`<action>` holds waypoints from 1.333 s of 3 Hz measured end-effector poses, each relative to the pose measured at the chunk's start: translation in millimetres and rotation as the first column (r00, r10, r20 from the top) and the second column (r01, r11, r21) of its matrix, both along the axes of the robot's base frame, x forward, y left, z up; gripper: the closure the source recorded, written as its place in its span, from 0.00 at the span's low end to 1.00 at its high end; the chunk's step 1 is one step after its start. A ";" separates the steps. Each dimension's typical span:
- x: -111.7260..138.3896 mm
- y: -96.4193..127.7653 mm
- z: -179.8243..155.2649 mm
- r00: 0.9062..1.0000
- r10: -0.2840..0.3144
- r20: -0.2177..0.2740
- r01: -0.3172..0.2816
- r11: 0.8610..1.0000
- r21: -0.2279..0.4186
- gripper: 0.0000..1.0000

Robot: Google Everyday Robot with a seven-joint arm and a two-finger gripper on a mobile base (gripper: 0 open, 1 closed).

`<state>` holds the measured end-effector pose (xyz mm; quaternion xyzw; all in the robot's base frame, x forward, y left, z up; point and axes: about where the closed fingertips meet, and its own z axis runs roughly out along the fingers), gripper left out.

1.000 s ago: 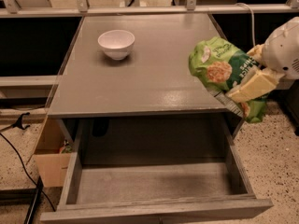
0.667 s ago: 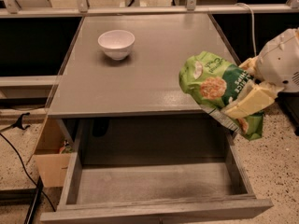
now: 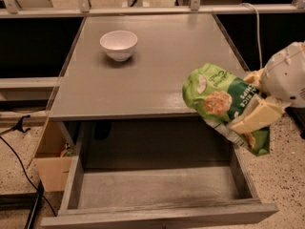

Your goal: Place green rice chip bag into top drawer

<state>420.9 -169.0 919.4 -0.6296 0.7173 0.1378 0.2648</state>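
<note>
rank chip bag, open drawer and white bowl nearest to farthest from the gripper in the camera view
The gripper hangs off the right edge of the table.
1. green rice chip bag: clamped in the gripper, right side.
2. top drawer: open, just below it, front.
3. white bowl: on the table, back left.

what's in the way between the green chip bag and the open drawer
Nothing visible. The gripper holds the crinkled light-green foil chip bag by the table's right front corner, just above the open grey wooden drawer; the white bowl sits far back.
</note>
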 end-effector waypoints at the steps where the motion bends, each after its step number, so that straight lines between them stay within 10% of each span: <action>1: -31.1 6.0 -18.5 0.999 0.044 -0.002 -0.044 0.998 0.036 1.00; 2: -53.6 14.1 -36.4 0.994 0.110 0.023 -0.111 0.992 0.056 1.00; 4: -68.5 34.2 -80.7 0.963 0.255 0.089 -0.242 0.961 -0.130 1.00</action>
